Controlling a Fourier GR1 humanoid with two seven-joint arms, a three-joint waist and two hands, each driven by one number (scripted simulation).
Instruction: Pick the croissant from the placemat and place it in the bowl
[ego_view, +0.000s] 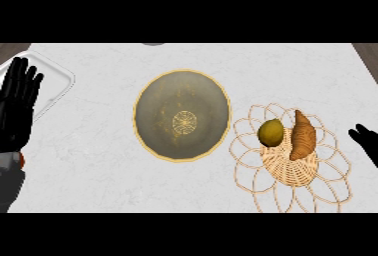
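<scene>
You are looking down on a pale marbled counter (96, 165) that fills most of the view. The biggest thing on it is the bowl (166, 100), a wide olive-grey round with a thin gold rim and a small gold pattern at its middle; it sits near the centre and has nothing in it. Just to its right you have the placemat (291, 172), a wicker piece with a tightly woven middle and open loops all round, its nearest loops almost meeting the bowl's rim. At the left edge your left hand (16, 107) stands upright and released, black fingers straight and pointing away from you, holding nothing, with its grey forearm (9, 175) below it. That hand partly covers a pale tray (59, 80) with rounded corners in the far left corner. The croissant (303, 136) lies on the placemat, long and golden brown, running from the far loops down onto the woven middle. A yellow-green round fruit (271, 132) rests just off the croissant's left side, also on the placemat. Your right hand (367, 145) only just shows at the right edge, near the placemat but apart from the croissant; too little of it is in view, so you cannot tell whether it is released or clenched.
</scene>
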